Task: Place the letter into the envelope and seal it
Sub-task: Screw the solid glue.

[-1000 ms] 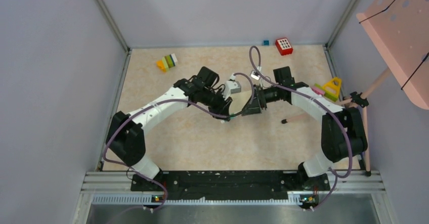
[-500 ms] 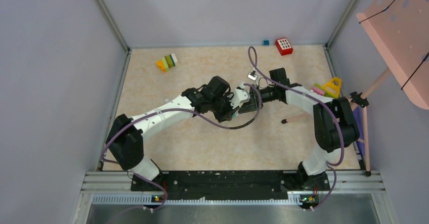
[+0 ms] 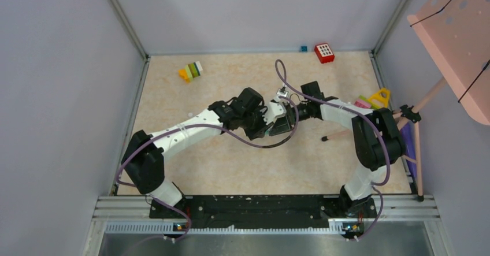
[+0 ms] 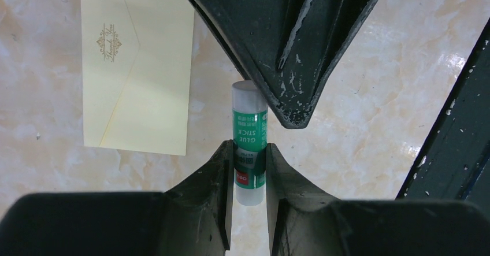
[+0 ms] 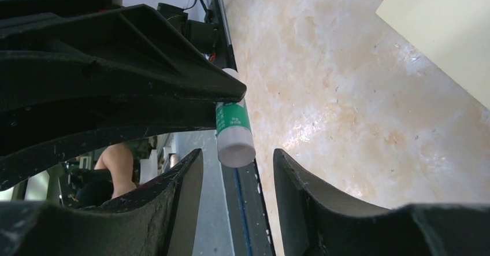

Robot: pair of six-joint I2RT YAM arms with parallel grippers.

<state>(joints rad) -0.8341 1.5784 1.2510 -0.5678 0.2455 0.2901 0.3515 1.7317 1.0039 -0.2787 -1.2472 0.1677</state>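
Note:
My left gripper (image 4: 249, 152) is shut on a green-and-white glue stick (image 4: 249, 134) and holds it above the table. The stick's white cap end points at my right gripper (image 5: 237, 164). That gripper is open, with one finger on each side of the cap (image 5: 236, 149), not touching it. In the top view both grippers meet mid-table, left (image 3: 267, 125) and right (image 3: 281, 123). The cream envelope (image 4: 136, 65) lies flat on the table with its pointed flap folded down and a small gold mark at the tip. Its corner shows in the right wrist view (image 5: 445, 25). No letter is in view.
Coloured blocks (image 3: 190, 71) lie at the back left. A red block (image 3: 324, 52) and a small blue cube (image 3: 303, 48) lie at the back. A yellow triangle piece (image 3: 380, 99) and a thin wooden rod (image 3: 341, 133) are at the right. A pink perforated panel (image 3: 456, 36) overhangs the right wall.
My left gripper has stayed almost in place with the glue stick. My right gripper has moved left and closer, so that its open fingers now flank the stick's cap.

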